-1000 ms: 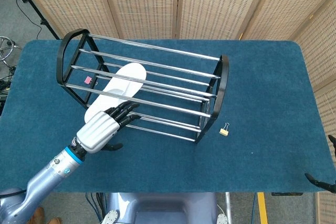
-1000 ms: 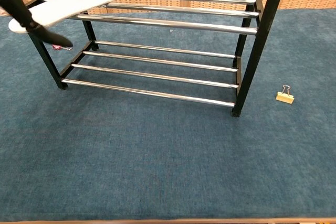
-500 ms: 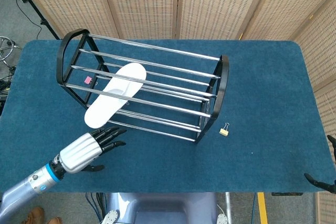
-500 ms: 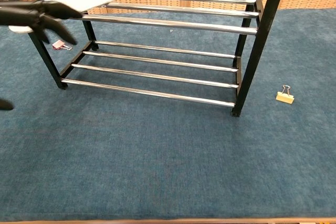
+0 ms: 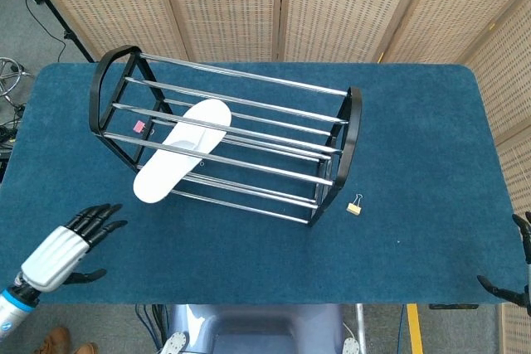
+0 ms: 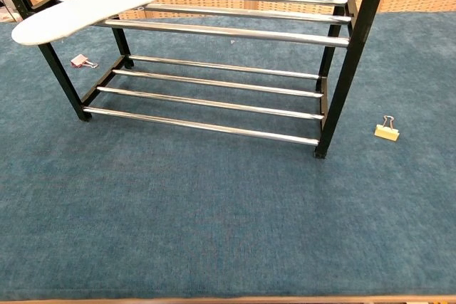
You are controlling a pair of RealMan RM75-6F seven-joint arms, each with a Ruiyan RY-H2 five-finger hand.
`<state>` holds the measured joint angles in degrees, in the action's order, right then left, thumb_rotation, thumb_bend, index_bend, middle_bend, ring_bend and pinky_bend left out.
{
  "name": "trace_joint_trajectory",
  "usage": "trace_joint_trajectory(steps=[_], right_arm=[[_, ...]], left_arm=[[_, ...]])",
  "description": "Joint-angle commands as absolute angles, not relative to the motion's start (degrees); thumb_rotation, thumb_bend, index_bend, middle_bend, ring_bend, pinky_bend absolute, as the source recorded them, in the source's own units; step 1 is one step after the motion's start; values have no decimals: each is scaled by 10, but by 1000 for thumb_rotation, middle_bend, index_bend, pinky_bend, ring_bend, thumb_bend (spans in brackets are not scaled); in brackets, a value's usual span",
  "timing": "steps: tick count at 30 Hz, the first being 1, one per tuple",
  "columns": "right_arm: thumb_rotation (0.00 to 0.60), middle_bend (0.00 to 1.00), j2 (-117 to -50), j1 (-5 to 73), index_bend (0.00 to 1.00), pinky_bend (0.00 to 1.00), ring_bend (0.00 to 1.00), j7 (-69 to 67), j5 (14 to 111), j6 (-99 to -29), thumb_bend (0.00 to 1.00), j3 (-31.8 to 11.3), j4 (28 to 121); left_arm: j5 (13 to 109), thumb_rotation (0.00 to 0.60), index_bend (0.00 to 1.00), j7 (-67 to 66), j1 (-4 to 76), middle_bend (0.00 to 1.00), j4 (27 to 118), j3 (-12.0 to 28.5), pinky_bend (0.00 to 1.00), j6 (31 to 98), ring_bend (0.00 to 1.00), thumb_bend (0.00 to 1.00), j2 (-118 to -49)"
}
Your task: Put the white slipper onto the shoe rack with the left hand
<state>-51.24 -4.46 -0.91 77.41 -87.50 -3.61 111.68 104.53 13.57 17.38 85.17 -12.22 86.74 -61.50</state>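
At the lower left of the head view the left hand [image 5: 56,250] hovers with fingers [image 5: 98,220] spread, holding nothing. The white slipper [image 5: 182,151] lies on the shoe rack's [image 5: 346,134] top bars, its heel overhanging the front, on the blue worktop [image 5: 415,163]. Only dark fingertips of the right hand [image 5: 514,275] show at the lower right edge; its state is unclear.

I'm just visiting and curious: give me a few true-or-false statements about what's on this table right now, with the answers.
1. The white slipper lies on the top bars of the shoe rack. True.
2. The left hand is gripping the slipper. False: it holds nothing and is off by the table's near left corner.
3. A yellow binder clip lies on the blue tabletop beside the rack's right end. True.
4. The slipper sits fully inside the rack. False: one end sticks out past the front bar.
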Motion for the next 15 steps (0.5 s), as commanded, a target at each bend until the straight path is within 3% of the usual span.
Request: trace_joint_trajectory(steps=[1, 3, 6, 15], right_arm=[[600, 0, -514, -44, 0, 0, 0, -4, 774, -875, 0, -36, 1117], [600, 0, -519, -44, 0, 0, 0, 13, 772, -882, 0, -38, 1119], [600, 0, -527, -45, 0, 0, 0, 33, 775, -891, 0, -39, 1116], [600, 0, -534, -47, 0, 0, 0, 48, 786, -902, 0, -38, 1110]], left_arm=[[983, 600, 62, 149, 138, 0, 829, -102, 41, 890, 0, 97, -622], [928, 600, 7, 144, 124, 0, 868, -91, 2, 870, 0, 51, -609], [887, 600, 0, 142, 117, 0, 921, -77, 0, 859, 0, 9, -587], [847, 600, 0, 97, 85, 0, 958, -55, 0, 873, 0, 0, -589]])
